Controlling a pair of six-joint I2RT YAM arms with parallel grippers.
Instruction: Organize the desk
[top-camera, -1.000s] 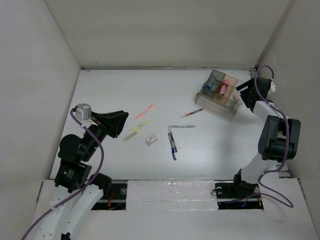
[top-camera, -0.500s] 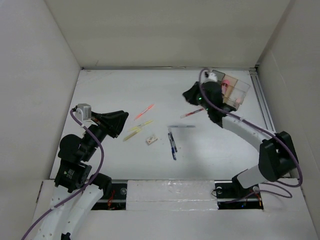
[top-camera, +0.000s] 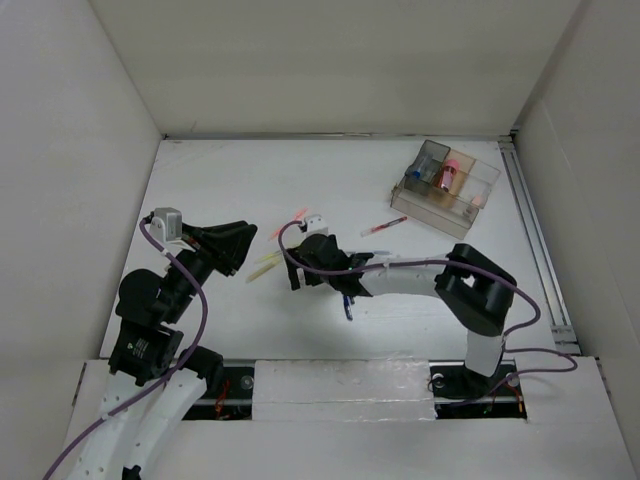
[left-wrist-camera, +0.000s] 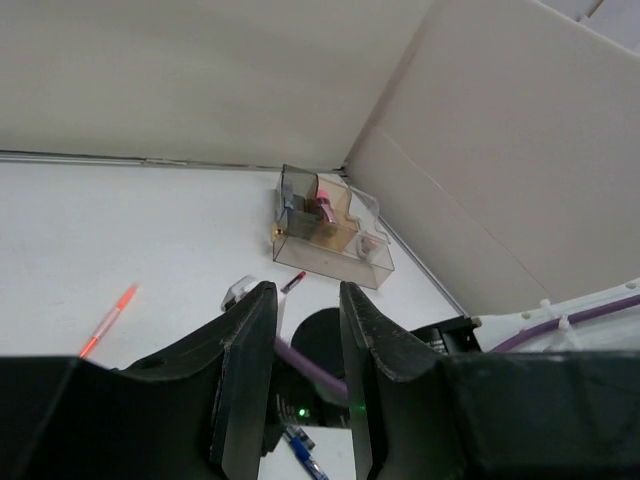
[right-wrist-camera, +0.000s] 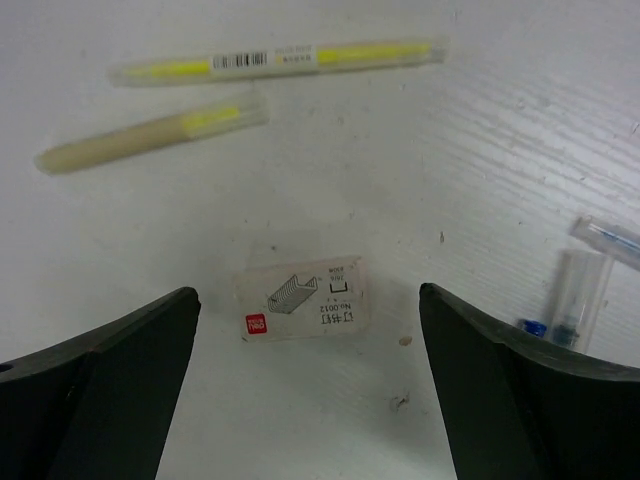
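Right fingers (right-wrist-camera: 120, 380) have swung over staple box (right-wrist-camera: 300, 298), highlighters (right-wrist-camera: 280, 60) beyond.

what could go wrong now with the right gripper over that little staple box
1. The staple box lies flat and low on the desk between the fingers of the open right gripper. The fingers may scrape the desk or squeeze the box out sideways.
2. Two yellow highlighters and the blue pens lie close by. A sideways approach could knock them.
3. The left gripper hovers near the right arm. If either moves, they might bump.
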